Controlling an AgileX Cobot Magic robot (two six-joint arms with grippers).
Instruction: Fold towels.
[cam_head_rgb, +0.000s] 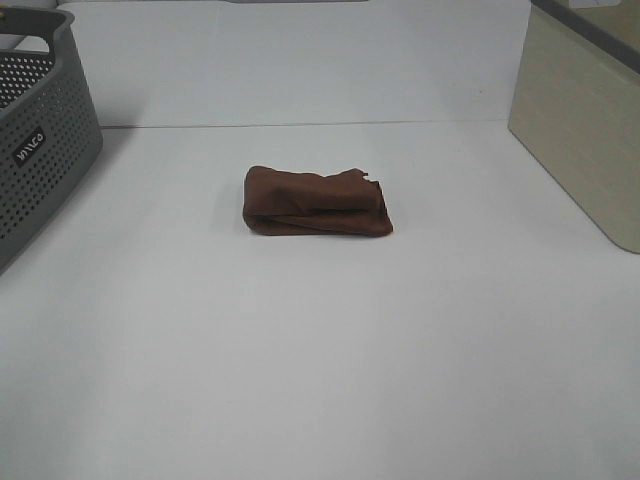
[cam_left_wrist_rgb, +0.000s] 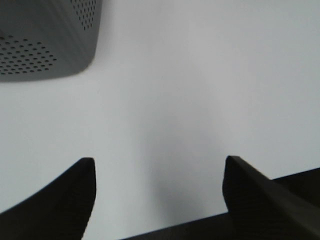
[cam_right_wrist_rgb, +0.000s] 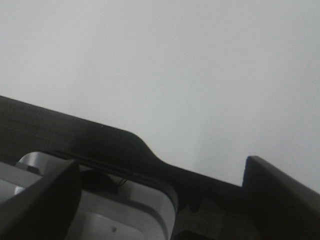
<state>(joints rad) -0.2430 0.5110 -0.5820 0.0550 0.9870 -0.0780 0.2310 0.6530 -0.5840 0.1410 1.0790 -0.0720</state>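
Towel (cam_head_rgb: 317, 201) lies folded into a compact bundle at table (cam_head_rgb: 320, 360) centre, small pale tag showing at its 1 o'clock corner. Grey perforated basket (cam_head_rgb: 40, 150) sits at 10 o'clock from it, beige bin (cam_head_rgb: 585, 140) at 2 o'clock, both well apart. I read left gripper (cam_left_wrist_rgb: 159, 200) with jaws spread, nothing between them, over bare table near the basket. Right gripper (cam_right_wrist_rgb: 160, 200) likewise spread wide, empty.

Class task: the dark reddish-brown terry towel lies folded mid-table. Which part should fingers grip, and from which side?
Grip the dark reddish-brown folded terry towel at its right end, coming from the right with one finger over and one under. The layered edges look stacked there, with a small tag sticking up, so a pinch probably catches every layer. The left end is a rounded fold.
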